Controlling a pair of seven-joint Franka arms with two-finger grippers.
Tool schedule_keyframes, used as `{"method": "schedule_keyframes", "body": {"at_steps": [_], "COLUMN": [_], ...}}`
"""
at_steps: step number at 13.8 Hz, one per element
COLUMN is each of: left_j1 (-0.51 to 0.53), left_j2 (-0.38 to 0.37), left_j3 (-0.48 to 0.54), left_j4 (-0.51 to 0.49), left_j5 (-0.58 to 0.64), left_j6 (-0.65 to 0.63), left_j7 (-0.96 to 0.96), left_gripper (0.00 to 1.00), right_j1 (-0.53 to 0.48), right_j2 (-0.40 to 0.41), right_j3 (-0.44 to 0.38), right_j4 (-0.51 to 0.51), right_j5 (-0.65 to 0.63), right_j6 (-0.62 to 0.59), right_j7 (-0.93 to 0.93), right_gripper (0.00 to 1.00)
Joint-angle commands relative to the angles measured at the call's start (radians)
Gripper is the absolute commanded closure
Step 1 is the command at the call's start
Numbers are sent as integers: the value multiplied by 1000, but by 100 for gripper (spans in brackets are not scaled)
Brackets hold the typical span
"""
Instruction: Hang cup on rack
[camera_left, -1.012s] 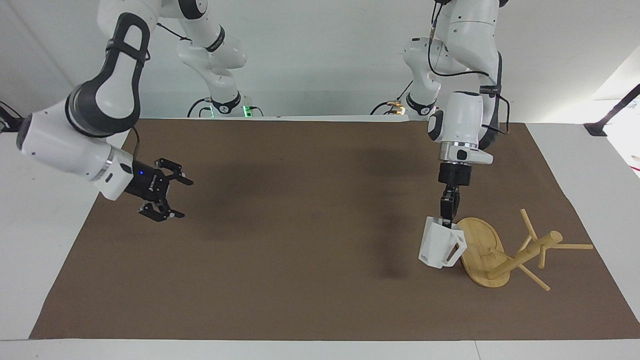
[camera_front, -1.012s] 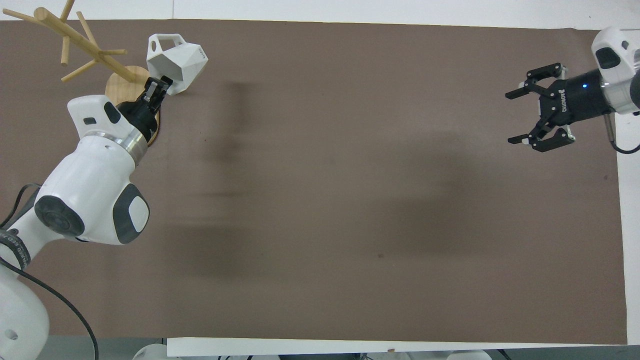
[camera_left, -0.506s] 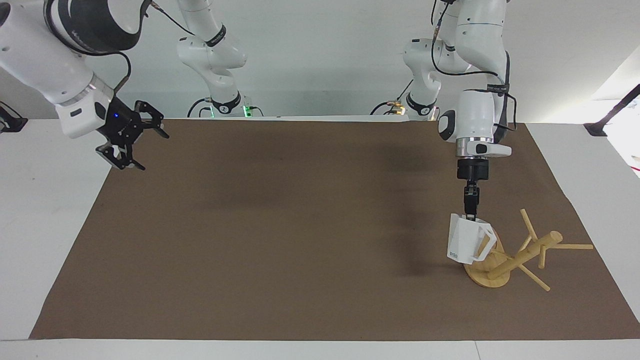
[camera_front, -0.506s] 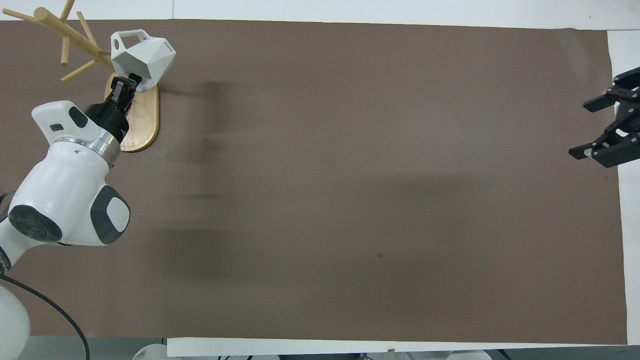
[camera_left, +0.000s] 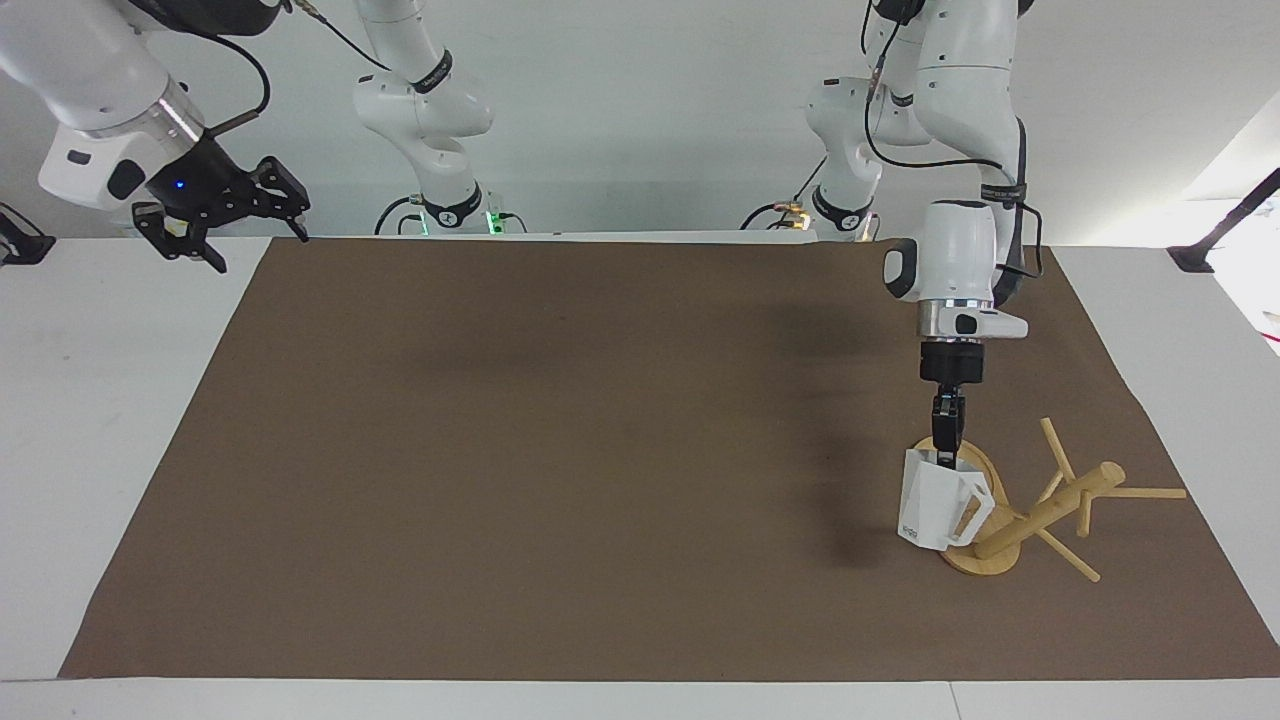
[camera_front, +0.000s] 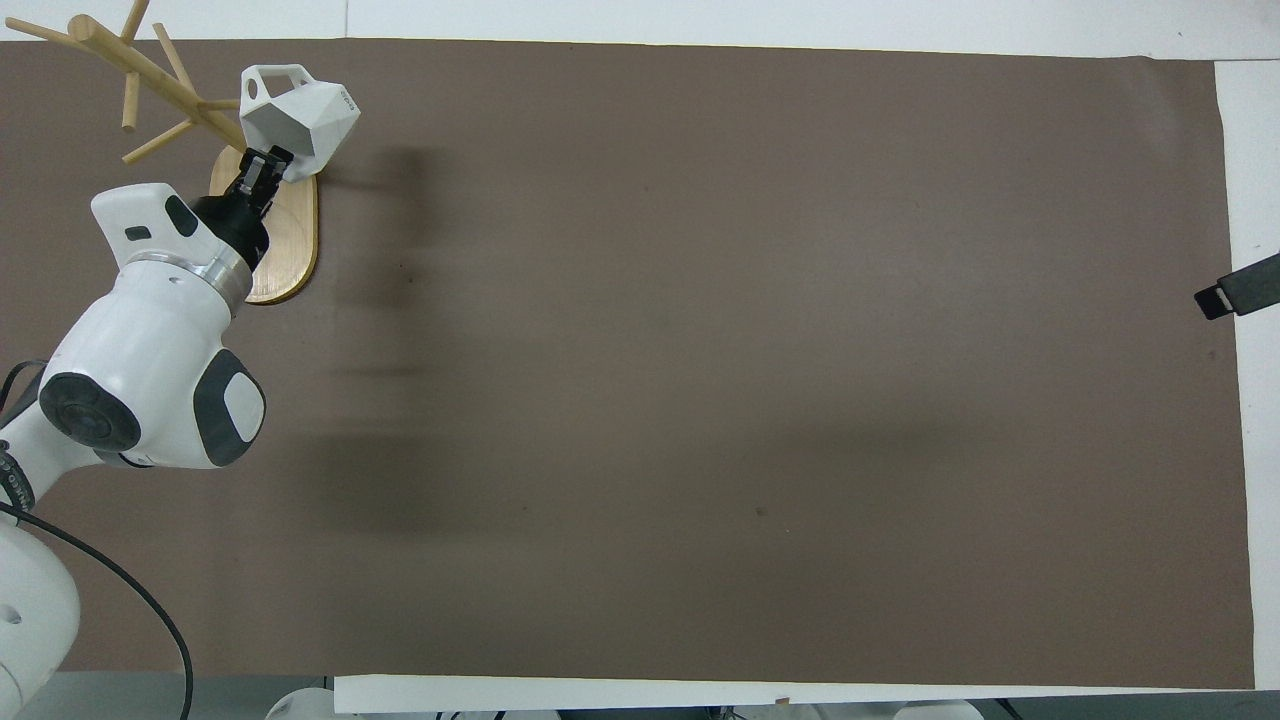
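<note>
Two arms at the table; only the left one is working. Left gripper (camera_left: 946, 455) slants down from its wrist at the left arm's end of the brown mat (camera_left: 600, 450), fingers pinched together on the rim of the white faceted cup (camera_left: 935, 508). Cup is held off the mat, mouth up toward the gripper, over the end of the oval base of the bamboo mug rack (camera_left: 1040, 510) that lies farther from the robots.

The rack stands upright on its base; in both views its post (camera_left: 1050, 508) only seems to lean toward the table's edge at the left arm's end, pegs splayed out around its upper part.

Key relation: the cup's boxy loop handle (camera_left: 972, 500) faces the post, just beside its lower stretch. In the overhead view the handle (camera_front: 275, 80) sits close to a short peg (camera_front: 222, 104) pointing toward it. Whether handle and peg touch, I cannot tell. Judgement: the handle opening must line up with that peg's long axis, then slide along it toward the post. The cup is not yet hung.

Right gripper (camera_left: 222, 212) waits up high over the table edge at the right arm's end, fingers spread, nothing in them.
</note>
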Motion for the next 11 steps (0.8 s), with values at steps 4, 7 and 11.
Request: {"method": "schedule_keyframes", "body": {"at_steps": [4, 7, 11], "left_j1": [96, 124, 136], "left_j2": [37, 37, 31], "left_j3": [-13, -13, -12], "left_j4": [22, 22, 82], "left_j5": [130, 132, 126], "left_j6": [-5, -7, -216], "left_j7": [15, 13, 1], "left_gripper": [100, 100, 26], "right_j1": [-7, -10, 16], "right_j2": [-12, -31, -115], "right_j3": [-6, -11, -12], "right_j4": [0, -24, -127], "right_j5": [-22, -29, -35], "right_j6": [-62, -58, -20], "right_j7": [194, 214, 337], "right_gripper": [0, 0, 0]}}
